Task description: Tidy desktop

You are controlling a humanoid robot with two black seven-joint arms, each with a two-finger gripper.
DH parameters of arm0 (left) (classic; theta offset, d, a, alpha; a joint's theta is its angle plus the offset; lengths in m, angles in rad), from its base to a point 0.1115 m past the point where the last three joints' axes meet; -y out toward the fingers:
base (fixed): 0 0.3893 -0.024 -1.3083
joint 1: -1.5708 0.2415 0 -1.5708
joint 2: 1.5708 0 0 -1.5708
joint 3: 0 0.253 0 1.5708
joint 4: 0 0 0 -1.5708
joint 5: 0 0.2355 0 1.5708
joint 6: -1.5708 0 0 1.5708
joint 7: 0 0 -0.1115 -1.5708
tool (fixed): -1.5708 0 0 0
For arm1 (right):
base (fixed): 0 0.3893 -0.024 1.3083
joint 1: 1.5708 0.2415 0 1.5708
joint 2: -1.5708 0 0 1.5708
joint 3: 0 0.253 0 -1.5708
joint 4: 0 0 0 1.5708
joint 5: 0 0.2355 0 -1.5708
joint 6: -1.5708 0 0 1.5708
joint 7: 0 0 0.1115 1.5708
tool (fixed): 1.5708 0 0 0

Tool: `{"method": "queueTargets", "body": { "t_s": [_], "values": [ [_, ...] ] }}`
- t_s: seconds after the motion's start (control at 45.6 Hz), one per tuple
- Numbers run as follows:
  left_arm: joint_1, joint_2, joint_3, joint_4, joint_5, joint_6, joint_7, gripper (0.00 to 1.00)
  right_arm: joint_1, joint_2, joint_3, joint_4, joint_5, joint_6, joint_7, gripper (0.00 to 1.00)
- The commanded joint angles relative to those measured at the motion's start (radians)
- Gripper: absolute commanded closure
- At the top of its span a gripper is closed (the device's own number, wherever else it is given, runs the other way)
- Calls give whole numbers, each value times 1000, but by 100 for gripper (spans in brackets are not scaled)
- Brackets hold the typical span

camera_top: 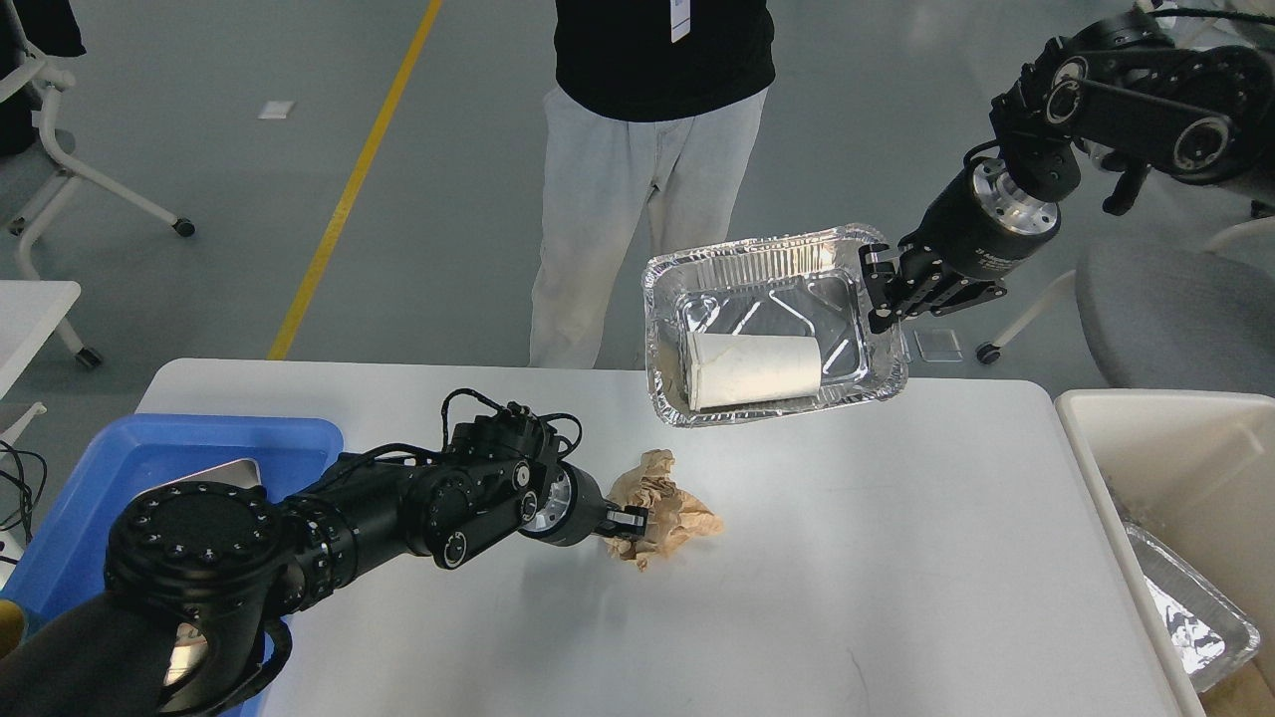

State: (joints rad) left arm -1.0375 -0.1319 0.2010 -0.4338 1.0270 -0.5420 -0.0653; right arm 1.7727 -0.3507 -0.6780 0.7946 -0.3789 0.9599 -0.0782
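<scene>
The white worktop (847, 558) occupies the lower centre of the head view; its near edge is cut off by the bottom of the frame, and its left part is hidden behind the left arm.

The left tool (630, 523) is positioned low over the worktop at a crumpled brown paper (665, 508). The fingers are seen small and dark against the paper, and part of the tool is masked by the paper's folds. Whether the fingers are pinching the paper or merely touching it cannot be told.

The right tool (882, 289) is raised above the far edge of the worktop. It is pinched on the right rim of a foil tray (767, 274), which is held clear of the surface and tilted toward the camera. A white paper cup (752, 370) is seen lying on its side inside the tray, against the lower wall.

A blue tray (149, 448) is located at the left corner of the worktop; most of its contents are concealed by the arm. A cream bin (1175, 448) is located just beside the right edge and is cut off by the frame. A second foil tray (1190, 612) is partly visible inside it.

A person (647, 149) is standing behind the worktop, visible only from chest to thigh.
</scene>
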Motion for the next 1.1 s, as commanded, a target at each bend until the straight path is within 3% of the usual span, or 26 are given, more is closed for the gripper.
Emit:
{"method": "queueTargets", "body": {
  "t_s": [0.0, 0.153, 0.394, 0.614, 0.855, 1.074],
  "values": [
    [-29, 24, -3, -6, -2, -73, -13, 96, -1, -1, 0, 0, 0, 0, 0, 100],
    [-64, 98, -20, -31, -8, -162, -37, 97, -9, -10, 0, 0, 0, 0, 0, 100],
    [-116, 305, -94, -247, -15, -176, -21, 99, -12, -13, 0, 0, -2, 0, 0, 100],
    [-153, 549, -213, -457, -19, -259, 56, 100, -13, -11, 3, -2, -3, 0, 0, 100],
    [-174, 854, -374, -667, -97, -319, 45, 100, -19, -2, 5, -5, -3, 0, 0, 100],
    [-318, 1071, -422, -726, -297, -401, 29, 100, -22, -1, 5, -6, -3, 0, 0, 100]
  ]
}}
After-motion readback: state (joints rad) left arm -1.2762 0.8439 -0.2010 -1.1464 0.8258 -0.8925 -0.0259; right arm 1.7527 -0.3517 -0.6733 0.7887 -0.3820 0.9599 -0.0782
